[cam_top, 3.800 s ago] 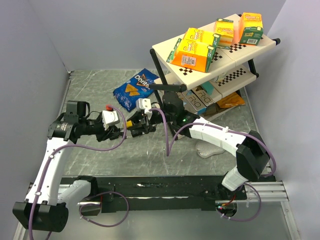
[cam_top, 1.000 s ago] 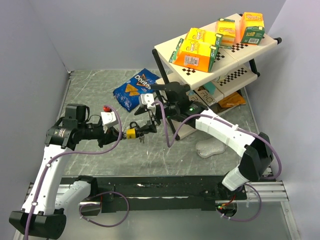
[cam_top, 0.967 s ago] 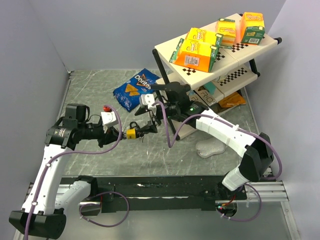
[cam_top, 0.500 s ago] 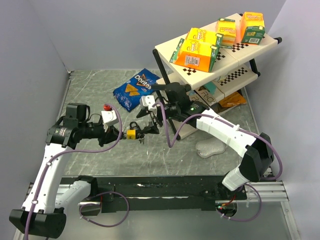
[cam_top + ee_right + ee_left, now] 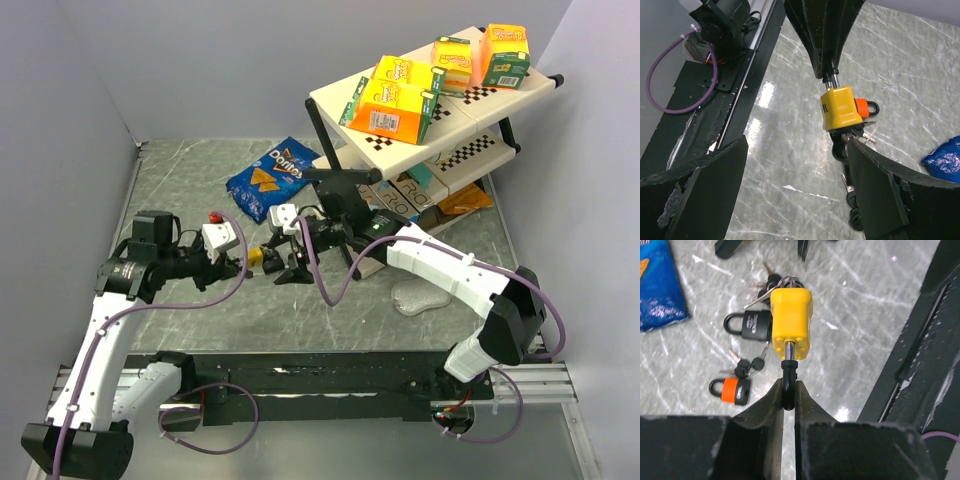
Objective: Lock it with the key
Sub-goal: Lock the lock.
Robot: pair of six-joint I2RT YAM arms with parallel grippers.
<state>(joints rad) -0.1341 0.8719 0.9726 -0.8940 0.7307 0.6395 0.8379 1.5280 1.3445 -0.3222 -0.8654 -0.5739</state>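
— While the black rail runs along the near edge, how much room lies past it?
— Bare table in front of both arms, with grey walls at left, back and right. The left tool hangs over the middle, pinched tight on the shackle of the yellow padlock. It holds the lock clear of the table, body pointing at the right arm.
— And the right tool?
— Jaws spread wide on either side of the lock's far end, gripping nothing. Whether a finger touches the keys I cannot tell.
— What does the left wrist add?
— A bunch of keys at that far end. On the table beneath lie a black padlock and an orange padlock. The top view does not show those clearly.
— The right wrist?
— The orange one just behind the yellow body.
— Farther back?
— A blue chip bag lies flat behind the tools. A rack carrying orange boxes stands at the right rear, close behind the right arm.
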